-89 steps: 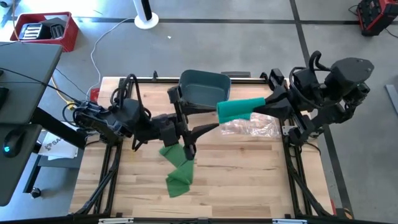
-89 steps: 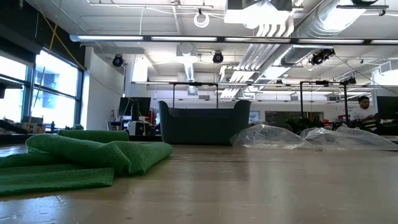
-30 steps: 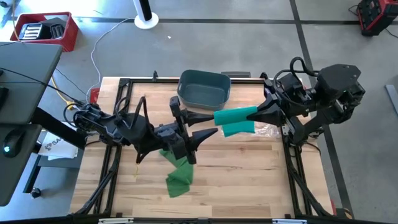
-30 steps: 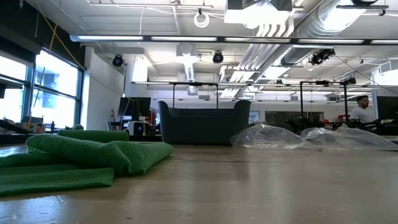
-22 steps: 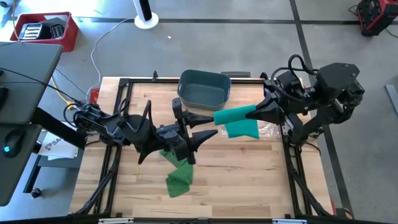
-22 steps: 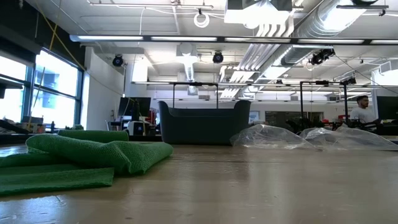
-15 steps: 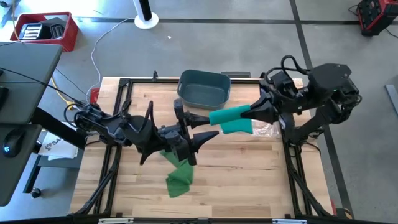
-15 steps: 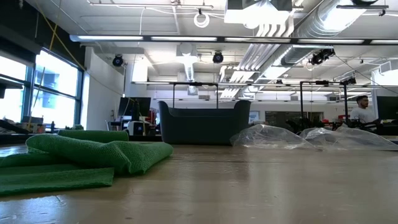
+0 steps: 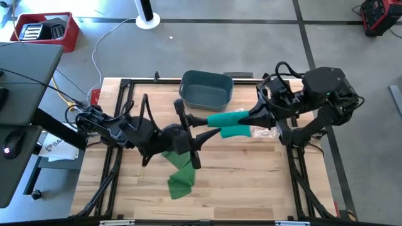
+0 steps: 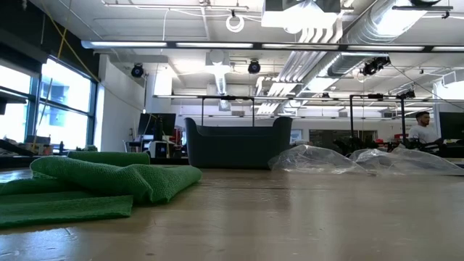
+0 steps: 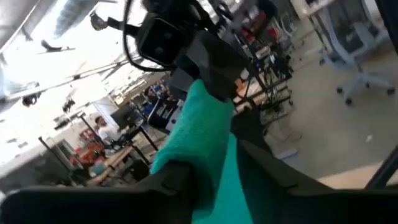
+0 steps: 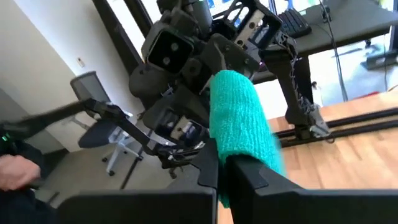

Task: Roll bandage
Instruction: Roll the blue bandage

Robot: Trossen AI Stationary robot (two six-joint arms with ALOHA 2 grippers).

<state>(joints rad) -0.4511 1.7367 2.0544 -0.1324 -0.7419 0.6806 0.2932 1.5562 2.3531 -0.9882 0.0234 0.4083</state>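
High view: the right gripper (image 9: 246,118) is clamped on a folded teal bandage held in the air over the table (image 9: 251,182), in front of the dark bin (image 9: 205,90) and beside the clear plastic wrap (image 9: 264,132). The left gripper (image 9: 200,129) is closing its fingers, one above and one below the free end of the bandage. A second green bandage (image 9: 179,169) lies loose and partly unfolded on the table under the left arm. Judged from this, one bandage is not yet rolled up and is about to be handed over or tightened, while the loose bandage is still to be rolled. Low view: neither gripper appears; the loose bandage lies in folds at the table's near edge, the bin and plastic wrap stand farther back, and a person (image 10: 421,128) is visible in the room behind. Left wrist view: the bandage sits between the closing fingers. Right wrist view: the fingers grip the bandage's near end. Compared with three seconds earlier, the right arm has carried the bandage toward the table centre and the left gripper, which has turned to meet it; the loose bandage is unmoved.
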